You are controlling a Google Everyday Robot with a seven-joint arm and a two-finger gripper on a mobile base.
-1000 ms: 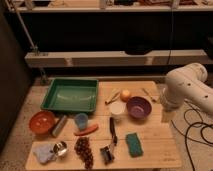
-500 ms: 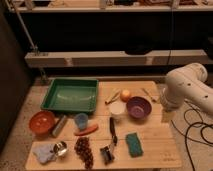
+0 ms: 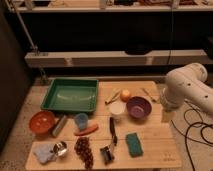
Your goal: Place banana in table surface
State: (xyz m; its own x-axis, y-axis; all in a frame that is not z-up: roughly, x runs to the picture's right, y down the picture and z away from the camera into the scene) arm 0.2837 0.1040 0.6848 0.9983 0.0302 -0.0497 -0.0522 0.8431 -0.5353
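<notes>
The banana [image 3: 112, 96] lies on the bench [image 3: 150, 135] between the green tray [image 3: 70, 95] and the round orange fruit [image 3: 125, 94], just behind the white cup [image 3: 116, 108], its long axis slanting near-left to far-right. It is well left of the arm [image 3: 186, 90] at the bench's right edge, whose jaws can't be made out, so I cannot tell their state. Nothing has shifted since the earlier frames

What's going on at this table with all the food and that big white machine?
A white robot arm sits at the right edge of the table. Its gripper is in view, pointing down under the arm there. The banana lies on the wood beside a round fruit and a white cup, right of the green tray.
</notes>
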